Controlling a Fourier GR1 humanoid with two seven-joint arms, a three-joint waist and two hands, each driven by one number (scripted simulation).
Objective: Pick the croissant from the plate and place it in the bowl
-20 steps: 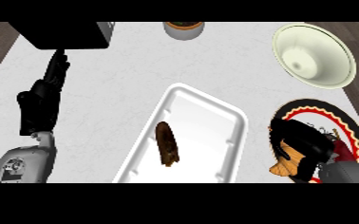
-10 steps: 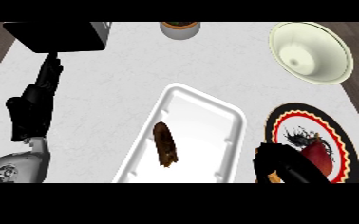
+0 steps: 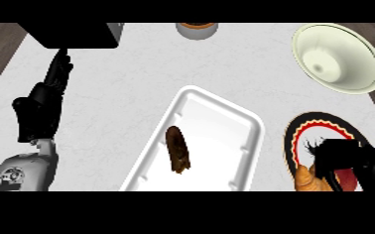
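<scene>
**Right hand on the plate, croissant beside it**

My right hand [image 3: 344,153] sits over the patterned plate [image 3: 302,129] at four o'clock; whether its fingers are spread or pinching, I cannot tell. The croissant [image 3: 309,179] lies on the plate, at the hand's seven o'clock edge. The cream bowl [image 3: 333,57] stands at two o'clock, well apart. A white tray [image 3: 219,124] holding a dark brown piece [image 3: 177,149] fills the centre. My left hand [image 3: 45,104] rests at nine o'clock, fingers straight. A small cup [image 3: 197,29] and a black box [image 3: 73,33] sit along the top.
</scene>
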